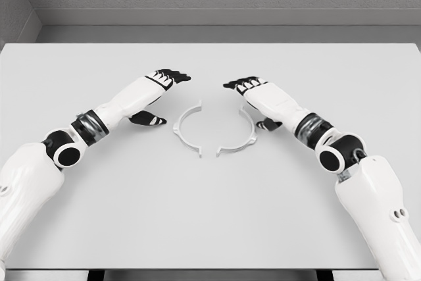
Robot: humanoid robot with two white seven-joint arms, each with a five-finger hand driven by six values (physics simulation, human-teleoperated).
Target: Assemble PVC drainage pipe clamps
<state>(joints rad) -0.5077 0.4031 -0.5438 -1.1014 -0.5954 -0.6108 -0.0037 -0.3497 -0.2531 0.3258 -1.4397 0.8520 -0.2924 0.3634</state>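
Observation:
Two white half-ring clamp pieces lie on the table (210, 228) facing each other. The left clamp half (186, 128) curves from upper centre down to a tab near the middle. Opposite it, the right clamp half (242, 141) is partly covered at its upper end by my right hand. A gap separates the two halves at top and bottom. My left hand (160, 94) hovers just left of the left half, fingers extended, thumb low, holding nothing. My right hand (255, 97) sits over the right half's upper right, fingers spread, nothing grasped.
The white table's far edge meets a grey wall and floor strip at the back. My two forearms angle inward from the lower corners.

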